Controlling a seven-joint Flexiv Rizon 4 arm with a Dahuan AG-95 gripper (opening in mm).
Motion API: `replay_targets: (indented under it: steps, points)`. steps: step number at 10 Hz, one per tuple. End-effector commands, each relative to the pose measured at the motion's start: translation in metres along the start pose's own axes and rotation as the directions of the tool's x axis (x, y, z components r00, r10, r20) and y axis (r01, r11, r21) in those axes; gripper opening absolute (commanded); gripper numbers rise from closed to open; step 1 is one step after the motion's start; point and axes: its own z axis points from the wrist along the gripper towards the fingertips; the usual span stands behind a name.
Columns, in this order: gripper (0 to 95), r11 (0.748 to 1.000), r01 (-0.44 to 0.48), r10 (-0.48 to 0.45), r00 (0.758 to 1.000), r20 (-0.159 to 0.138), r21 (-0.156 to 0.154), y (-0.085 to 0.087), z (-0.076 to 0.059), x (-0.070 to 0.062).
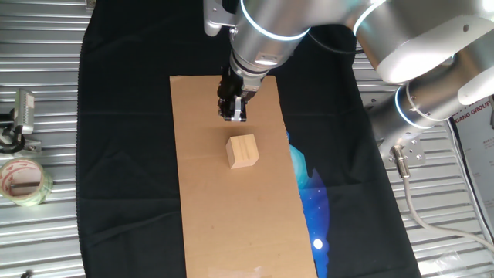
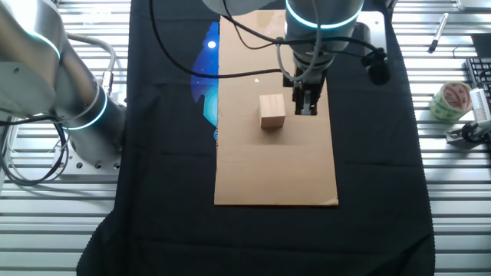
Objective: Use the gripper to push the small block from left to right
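The small block point(image 1: 242, 150) is a light tan wooden cube resting on a long brown cardboard sheet point(image 1: 231, 224). It also shows in the other fixed view point(image 2: 271, 111). My gripper point(image 1: 231, 116) is a narrow black tool hanging from the silver arm with a glowing ring. It hovers just behind the block in one fixed view and just to the right of it in the other fixed view point(image 2: 306, 110). There is a small gap between them. The fingers look close together with nothing between them.
The cardboard lies on a black cloth point(image 1: 123, 154) with a blue print point(image 1: 312, 197) over a metal slatted table. A tape roll point(image 1: 23, 179) and a clip sit at the left edge; the tape point(image 2: 451, 100) is at the right in the other view.
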Motion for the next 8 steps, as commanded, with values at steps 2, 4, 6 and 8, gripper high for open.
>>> replay_targets:
  steps: [2, 4, 6, 8]
  points:
    - [0.0, 1.000, 0.001, -0.001, 1.000, 0.003, 0.002, 0.000, 0.003, 0.007]
    - [0.0, 1.000, 0.003, -0.003, 1.000, 0.004, 0.003, 0.000, 0.006, 0.014]
    - [0.0, 1.000, -0.001, 0.001, 1.000, 0.012, 0.000, 0.001, 0.011, 0.020]
    - [0.0, 1.000, -0.006, 0.006, 1.000, 0.014, -0.003, 0.002, 0.013, 0.025]
